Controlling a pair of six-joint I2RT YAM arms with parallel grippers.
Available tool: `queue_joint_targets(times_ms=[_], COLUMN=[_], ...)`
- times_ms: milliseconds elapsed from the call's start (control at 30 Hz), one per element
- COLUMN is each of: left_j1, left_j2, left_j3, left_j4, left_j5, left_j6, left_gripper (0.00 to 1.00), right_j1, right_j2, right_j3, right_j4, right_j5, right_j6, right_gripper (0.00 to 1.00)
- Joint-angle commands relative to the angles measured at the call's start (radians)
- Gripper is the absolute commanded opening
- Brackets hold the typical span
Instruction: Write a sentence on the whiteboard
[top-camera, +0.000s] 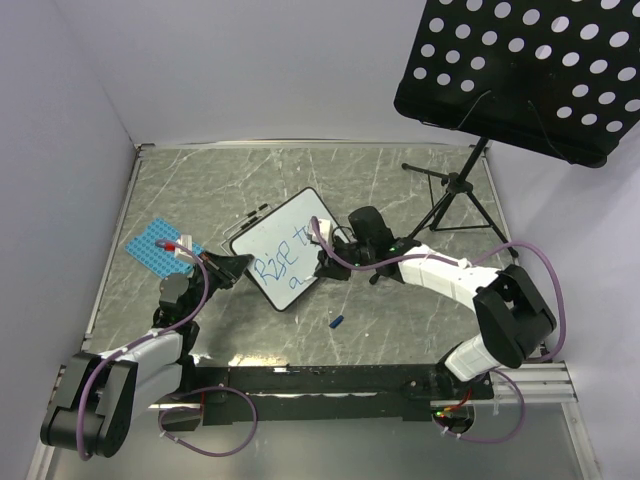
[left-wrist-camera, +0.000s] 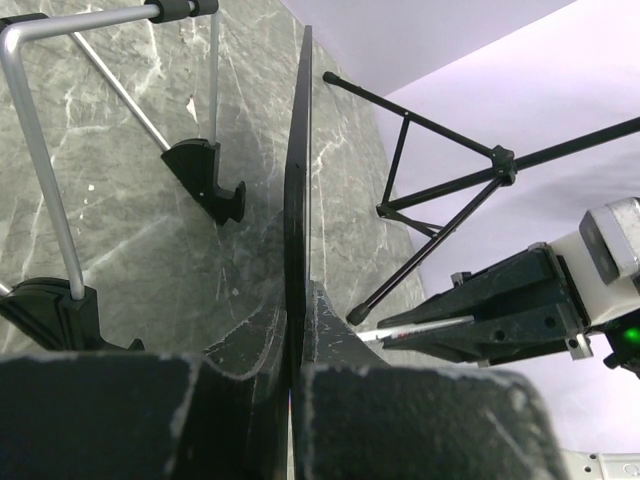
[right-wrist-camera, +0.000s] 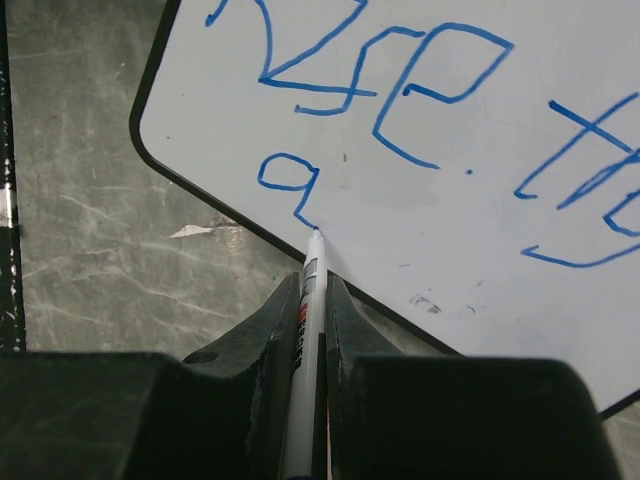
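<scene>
Right wrist view shows the right end effector (right-wrist-camera: 308, 300) grasping the marker (right-wrist-camera: 303, 330) to write, the left end effector (left-wrist-camera: 292, 370) clamping the whiteboard (right-wrist-camera: 420, 150) steady

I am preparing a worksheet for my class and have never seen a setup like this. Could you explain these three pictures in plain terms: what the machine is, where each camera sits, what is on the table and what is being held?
The machine is two robot arms bolted at the near edge of a marble-patterned table. One picture looks down from above and behind the arms; the other two come from cameras on each wrist, so each shows its own fingers.

The left tool is closed on the edge of the whiteboard, steadying it. The right tool grips a marker, its tip at the board beside the letter "a" that begins the second line. The sentence, in blue, is unfinished: "Rise" and part of another word are legible.

Also on the table: a blue studded plate, a small blue cap, probably the marker's, and a black music stand with a perforated tray.
</scene>
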Motion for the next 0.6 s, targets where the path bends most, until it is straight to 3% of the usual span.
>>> queue_joint_targets(times_ms=[0,567], left_j1=[-0.009,-0.01], left_j2=[0.003,0.004], left_j3=[-0.071,-0.079], left_j4=[0.11,0.123], left_j5=[0.025,0.033], left_j6=[-0.009,-0.011], left_gripper=[0.01,0.01], right_j1=[-0.02,-0.035], right_j2=[-0.084,-0.023], right_j3=[0.036,0.072], right_j4=[0.009,0.046], right_j5=[-0.036,-0.026], right_j6=[0.01,0.039], right_gripper=[0.0,0.0])
